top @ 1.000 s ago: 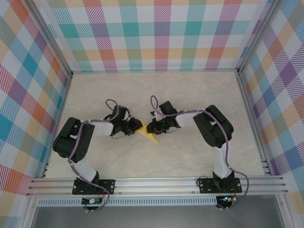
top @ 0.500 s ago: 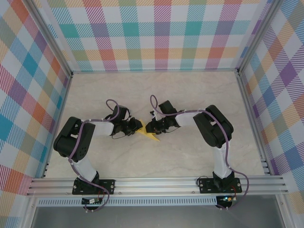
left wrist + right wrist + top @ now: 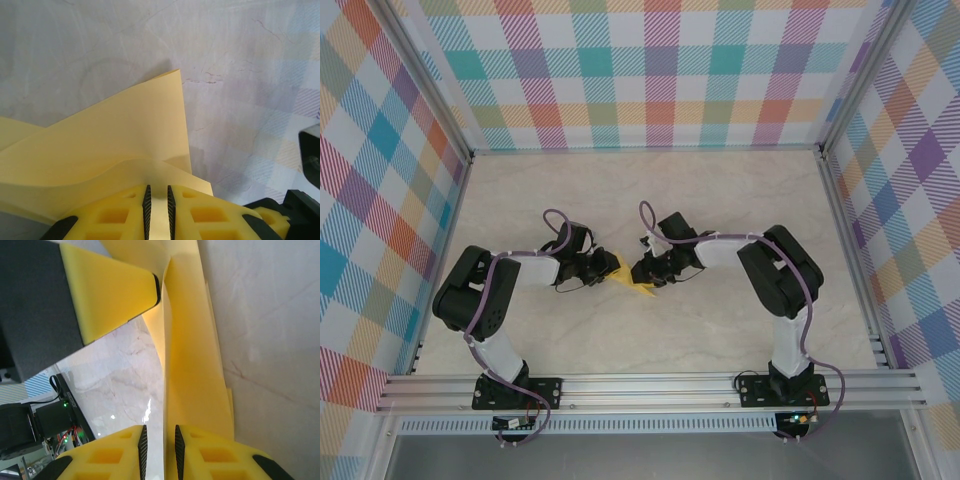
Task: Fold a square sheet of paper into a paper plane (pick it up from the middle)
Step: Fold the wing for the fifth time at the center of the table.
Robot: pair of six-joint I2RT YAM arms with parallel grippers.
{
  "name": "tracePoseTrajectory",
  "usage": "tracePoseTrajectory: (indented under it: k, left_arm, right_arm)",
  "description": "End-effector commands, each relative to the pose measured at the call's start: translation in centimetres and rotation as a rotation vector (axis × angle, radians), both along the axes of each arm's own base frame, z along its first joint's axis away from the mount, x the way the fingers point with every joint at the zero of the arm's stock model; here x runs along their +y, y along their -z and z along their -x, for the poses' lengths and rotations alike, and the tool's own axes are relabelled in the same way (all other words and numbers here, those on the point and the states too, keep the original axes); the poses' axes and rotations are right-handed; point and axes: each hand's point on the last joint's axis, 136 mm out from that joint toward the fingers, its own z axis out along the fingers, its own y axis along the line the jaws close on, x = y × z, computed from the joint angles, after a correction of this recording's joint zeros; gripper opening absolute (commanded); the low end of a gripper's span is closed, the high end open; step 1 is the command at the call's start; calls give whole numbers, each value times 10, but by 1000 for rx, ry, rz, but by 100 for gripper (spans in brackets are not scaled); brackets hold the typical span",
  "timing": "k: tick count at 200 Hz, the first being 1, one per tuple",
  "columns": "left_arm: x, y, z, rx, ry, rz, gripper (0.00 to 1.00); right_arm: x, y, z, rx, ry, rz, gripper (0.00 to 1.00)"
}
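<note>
Between left pincer [image 3: 604, 268] and right pincer [image 3: 638, 270] sits paper [image 3: 623, 276], perhaps lifted.

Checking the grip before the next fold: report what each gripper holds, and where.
Left gripper is slightly open over the yellow paper, not clamping it. Right gripper: its jaws straddle a long folded edge; whether clamped cannot be told.

No writing, label, brand, number or sign can be read anywhere. The yellow paper [image 3: 115, 135] is plain on every face that shows. The walls [image 3: 660, 70] behind the worktop [image 3: 720, 200] carry only a coloured check pattern. The small circuit board [image 3: 52, 417], left of the paper in the right wrist view, is too blurred to show any marking.
</note>
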Motion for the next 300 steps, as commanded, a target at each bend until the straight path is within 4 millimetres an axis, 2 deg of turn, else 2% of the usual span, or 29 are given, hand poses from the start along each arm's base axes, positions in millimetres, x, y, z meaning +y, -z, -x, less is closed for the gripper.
tracePoseTrajectory:
  k: [1,42,101,115,146,160,236,300]
  left_arm:
    - [3,7,7,21,10,-39,20]
    - [3,8,8,22,8,-43,20]
    - [4,9,8,26,6,-47,20]
    - [4,9,8,27,5,-49,20]
    - [4,8,8,25,4,-48,20]
    - [4,8,8,26,5,-49,20]
    - [4,6,7,24,6,-49,20]
    - [5,5,7,21,4,-53,20]
  right_arm:
    - [-10,-1,9,7,-15,23,21]
    - [-16,5,17,27,-17,40,17]
    - [-23,25,22,58,-24,98,12]
    - [-23,23,22,55,-27,93,13]
    - [-20,2,19,17,-27,54,19]
    - [-21,-2,21,14,-29,56,19]
    - [-34,15,37,65,-34,98,18]
    - [-36,18,37,60,-38,121,17]
